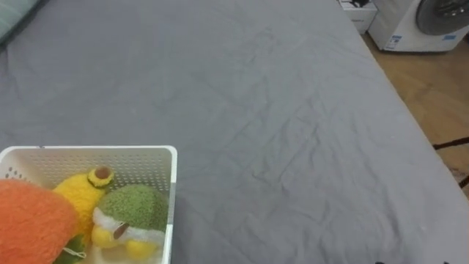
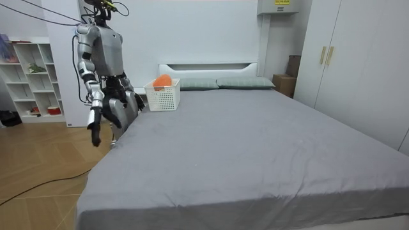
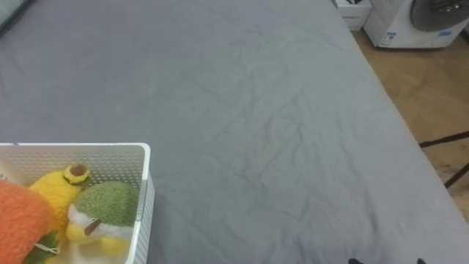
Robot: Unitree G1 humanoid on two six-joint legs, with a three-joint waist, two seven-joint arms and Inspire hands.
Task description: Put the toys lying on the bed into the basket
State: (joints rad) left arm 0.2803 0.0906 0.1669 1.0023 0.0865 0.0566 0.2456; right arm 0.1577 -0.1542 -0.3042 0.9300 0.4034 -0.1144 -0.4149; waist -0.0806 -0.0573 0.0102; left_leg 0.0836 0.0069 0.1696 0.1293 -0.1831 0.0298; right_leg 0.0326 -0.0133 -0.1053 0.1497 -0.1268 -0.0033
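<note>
The bed sheet is plain grey. The basket is white, dotted with rows of small holes. In it lie an orange toy, a yellow toy with a brown tip, and a green toy with white and yellow parts. The floor is brown wood.

Bare grey bed; basket lower left
</note>
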